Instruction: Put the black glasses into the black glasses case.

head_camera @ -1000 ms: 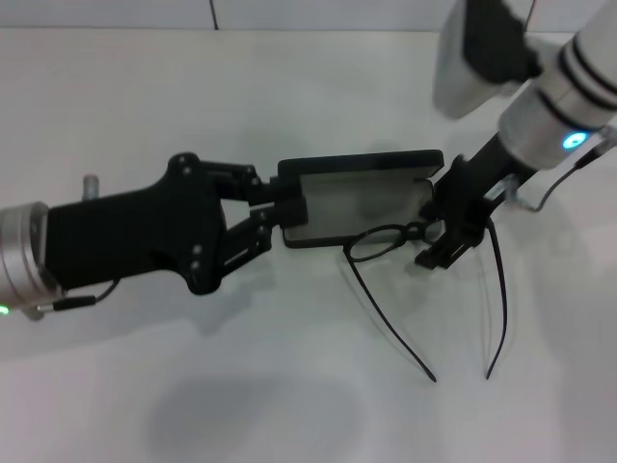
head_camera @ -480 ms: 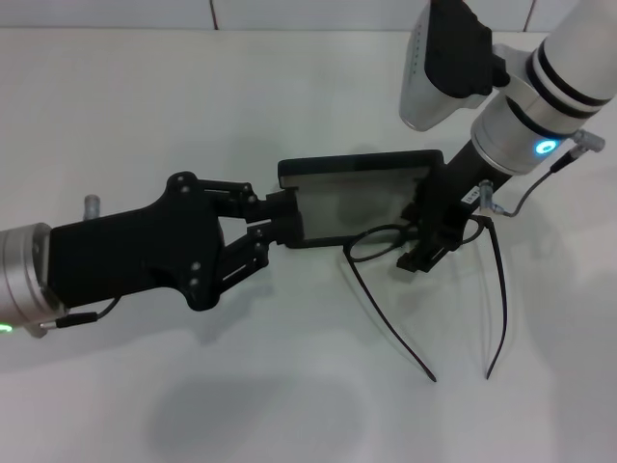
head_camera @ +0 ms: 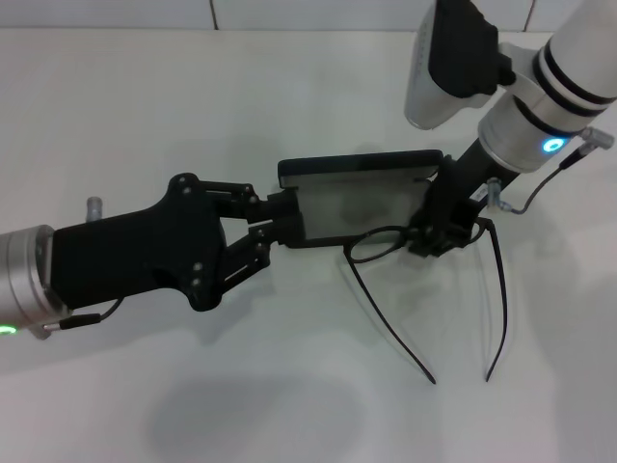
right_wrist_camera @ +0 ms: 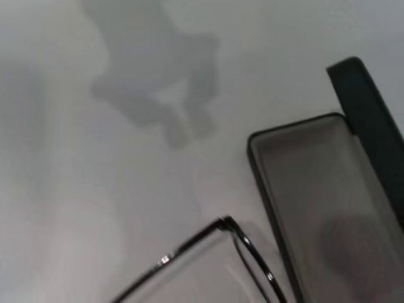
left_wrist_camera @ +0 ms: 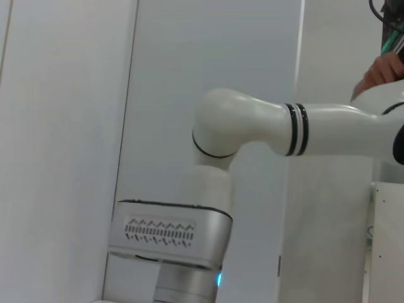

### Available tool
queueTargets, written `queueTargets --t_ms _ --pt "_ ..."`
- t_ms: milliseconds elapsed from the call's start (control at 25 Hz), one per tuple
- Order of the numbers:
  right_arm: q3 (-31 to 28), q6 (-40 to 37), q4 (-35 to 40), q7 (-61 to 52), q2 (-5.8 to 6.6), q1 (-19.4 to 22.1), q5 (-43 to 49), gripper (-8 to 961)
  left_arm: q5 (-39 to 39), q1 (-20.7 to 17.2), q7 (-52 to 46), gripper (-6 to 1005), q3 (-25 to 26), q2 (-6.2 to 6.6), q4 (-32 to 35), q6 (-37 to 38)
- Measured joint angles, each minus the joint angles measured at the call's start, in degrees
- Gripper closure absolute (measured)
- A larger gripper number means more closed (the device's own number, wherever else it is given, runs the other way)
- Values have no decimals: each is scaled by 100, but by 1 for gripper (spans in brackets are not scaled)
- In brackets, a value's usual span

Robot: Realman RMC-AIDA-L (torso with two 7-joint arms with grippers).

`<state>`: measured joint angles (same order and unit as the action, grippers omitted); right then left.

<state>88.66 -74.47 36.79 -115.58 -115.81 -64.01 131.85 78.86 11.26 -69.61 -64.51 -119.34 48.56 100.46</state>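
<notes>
1. White worktop (head_camera: 145, 116) carries everything.
2. Left gripper (head_camera: 275, 217) – clamped on the left end of the open black glasses case (head_camera: 362, 198).
3. Right gripper (head_camera: 439, 231) is closing on the black glasses (head_camera: 386, 241) at the frame – just beside the case, temples splayed.

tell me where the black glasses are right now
In the head view the black glasses sit right of centre, their front at the near edge of the open black glasses case, at the right gripper.

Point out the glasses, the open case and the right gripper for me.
thin black-framed glasses (head_camera: 378, 242), head view, left lens rim.
black rectangular hard case (head_camera: 359, 202), head view, grey lining.
right gripper (head_camera: 439, 236), head view, at frame's bridge.
</notes>
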Motion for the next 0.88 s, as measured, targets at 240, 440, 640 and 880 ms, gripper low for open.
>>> queueTargets --t_ms 240,440,640,880 --pt "78 -73 795 70 4 472 112 645 -24 -1 17 837 0 -1 -2 3" --pt "-153 -109 1201 149 3 786 42 781 -28 81 14 837 0 -9 -1 82" --pt "-156 -74 1143 272 -7 864 -24 937 -29 207 13 837 0 -19 -46 127" --pt "-262 -104 1520 501 11 1191 -551 944 -30 238 21 837 1 -19 -134 198"
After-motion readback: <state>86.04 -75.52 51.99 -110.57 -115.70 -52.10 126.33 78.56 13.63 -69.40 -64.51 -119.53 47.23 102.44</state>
